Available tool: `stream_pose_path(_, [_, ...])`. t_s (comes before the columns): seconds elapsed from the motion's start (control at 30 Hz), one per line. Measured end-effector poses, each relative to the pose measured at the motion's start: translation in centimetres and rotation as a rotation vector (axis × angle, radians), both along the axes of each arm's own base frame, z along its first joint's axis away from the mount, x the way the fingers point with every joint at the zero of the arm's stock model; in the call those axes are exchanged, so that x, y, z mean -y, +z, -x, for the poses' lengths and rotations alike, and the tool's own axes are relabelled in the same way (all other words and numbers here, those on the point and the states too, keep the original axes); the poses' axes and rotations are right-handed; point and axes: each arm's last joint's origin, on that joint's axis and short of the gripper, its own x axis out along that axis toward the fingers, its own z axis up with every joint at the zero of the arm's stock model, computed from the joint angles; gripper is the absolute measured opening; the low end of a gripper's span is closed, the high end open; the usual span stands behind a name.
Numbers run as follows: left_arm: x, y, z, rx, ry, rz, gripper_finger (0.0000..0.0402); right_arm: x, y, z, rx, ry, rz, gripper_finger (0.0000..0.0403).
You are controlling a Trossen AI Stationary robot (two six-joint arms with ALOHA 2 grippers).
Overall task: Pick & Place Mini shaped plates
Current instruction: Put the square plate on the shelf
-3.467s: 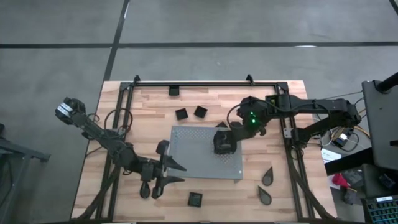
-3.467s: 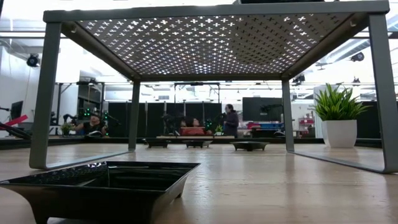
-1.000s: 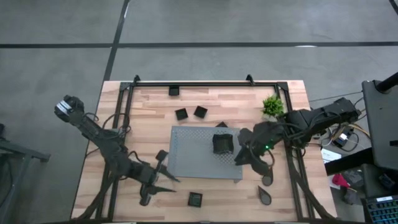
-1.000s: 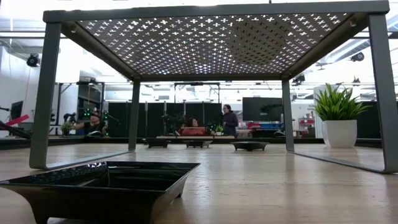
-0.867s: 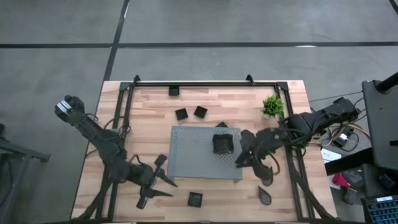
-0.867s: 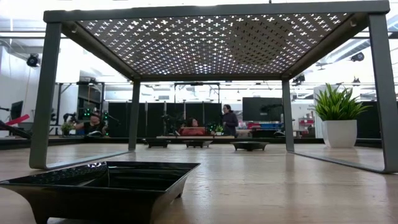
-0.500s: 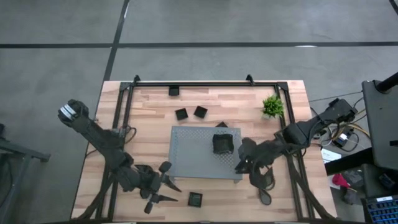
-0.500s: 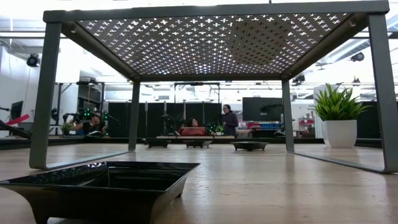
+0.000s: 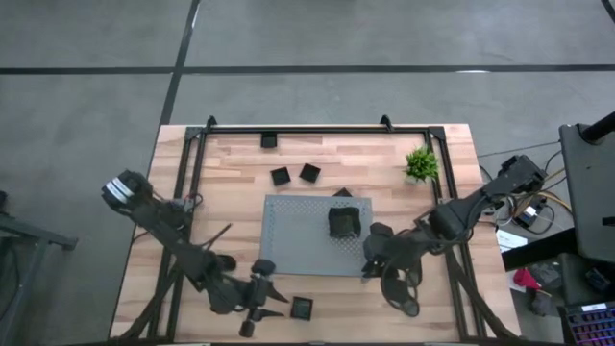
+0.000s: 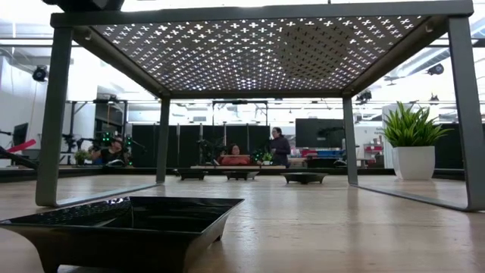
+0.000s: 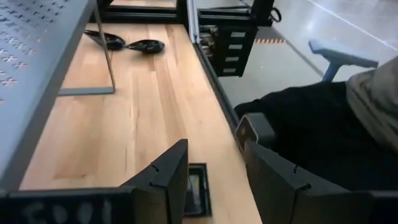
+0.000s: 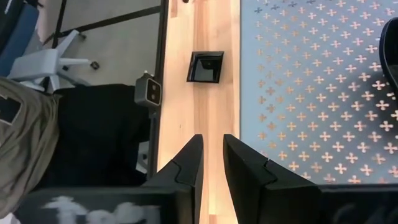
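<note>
High view: left end effector (image 9: 261, 309), open and empty, beside square plate (image 9: 302, 308), edges table-parallel.

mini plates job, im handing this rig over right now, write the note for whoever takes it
Left gripper: open, empty, low at the near table edge, with a square plate just ahead of its fingers.
Right gripper: narrowly open, empty, off the grey board's near right corner, by two teardrop plates.
Done: one wavy plate sits on the board.
Left: the near square plate, the teardrops on both sides, the back pair, a rail plate, and an edge plate at the board's back edge.
</note>
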Motion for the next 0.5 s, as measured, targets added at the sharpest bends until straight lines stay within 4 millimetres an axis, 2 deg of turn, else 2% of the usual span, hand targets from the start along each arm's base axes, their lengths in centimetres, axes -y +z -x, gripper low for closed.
stream_pose_path(0.23, [2.0, 0.9, -1.1, 0.038, -0.024, -0.054, 0.0150, -0.7, -0.1, 0.4, 0.014, 0.050, 0.019, 0.0052])
stream_pose_path(0.4, [3.5, 3.4, -1.2, 0.036, -0.020, -0.147, 0.0149, -1.0, -0.2, 0.6, 0.027, 0.041, 0.047, 0.0052])
stream_pose_path(0.5, [4.2, 5.2, -0.7, 0.026, 0.055, -0.254, 0.0149, -1.0, -0.3, 0.6, 0.039, 0.021, 0.070, 0.0052])
